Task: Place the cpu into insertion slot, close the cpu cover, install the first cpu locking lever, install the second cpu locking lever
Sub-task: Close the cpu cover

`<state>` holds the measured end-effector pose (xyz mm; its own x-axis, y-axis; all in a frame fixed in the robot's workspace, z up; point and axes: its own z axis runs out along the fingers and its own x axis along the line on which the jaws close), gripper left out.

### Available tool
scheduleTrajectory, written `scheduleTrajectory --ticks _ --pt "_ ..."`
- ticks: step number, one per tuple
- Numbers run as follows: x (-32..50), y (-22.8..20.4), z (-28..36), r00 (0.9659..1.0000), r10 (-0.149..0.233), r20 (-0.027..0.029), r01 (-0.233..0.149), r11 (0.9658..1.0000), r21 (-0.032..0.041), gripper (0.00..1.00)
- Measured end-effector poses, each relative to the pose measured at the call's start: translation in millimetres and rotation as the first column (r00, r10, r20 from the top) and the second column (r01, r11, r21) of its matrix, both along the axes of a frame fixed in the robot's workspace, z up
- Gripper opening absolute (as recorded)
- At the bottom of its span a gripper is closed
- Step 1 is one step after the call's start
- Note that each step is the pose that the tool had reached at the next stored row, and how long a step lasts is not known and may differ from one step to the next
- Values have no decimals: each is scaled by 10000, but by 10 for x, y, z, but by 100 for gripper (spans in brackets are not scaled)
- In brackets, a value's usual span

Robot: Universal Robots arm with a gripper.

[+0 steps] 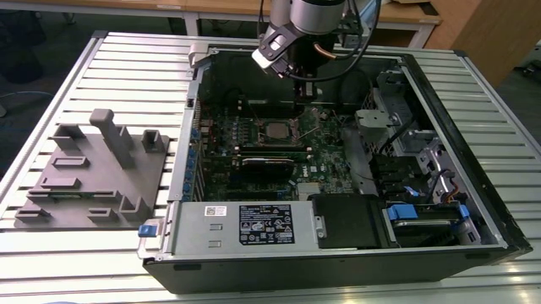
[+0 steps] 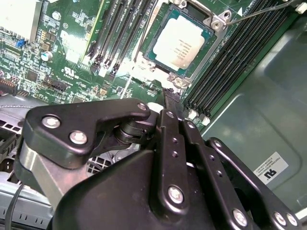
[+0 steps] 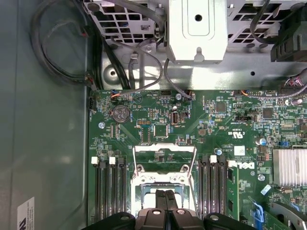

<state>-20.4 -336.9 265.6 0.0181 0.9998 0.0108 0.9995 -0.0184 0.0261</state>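
Silver-grey cpu (image 2: 180, 40) seated in insertion slot (image 2: 149, 38) (cpu cover (image 3: 164, 149) standing open), mid-board in open case (image 1: 473, 190) on ribbed metal surface (image 1: 127, 69). Tool (image 2: 168, 96) fingers pressed together, tips in the air above slot and cover, pinching nothing.

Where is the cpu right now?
In the second wrist view the cpu lies in the insertion slot on the green motherboard, flanked by black memory slots, just beyond the gripper.

Slatted table (image 1: 127, 69) carries open computer case (image 1: 338, 269) and grey moulded fixture (image 1: 85, 183).
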Motion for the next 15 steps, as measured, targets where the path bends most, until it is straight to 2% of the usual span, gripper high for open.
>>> scheduleTrajectory --ticks 15 --pt "15 -1 18 10000 1 -2 -1 10000 -2 11"
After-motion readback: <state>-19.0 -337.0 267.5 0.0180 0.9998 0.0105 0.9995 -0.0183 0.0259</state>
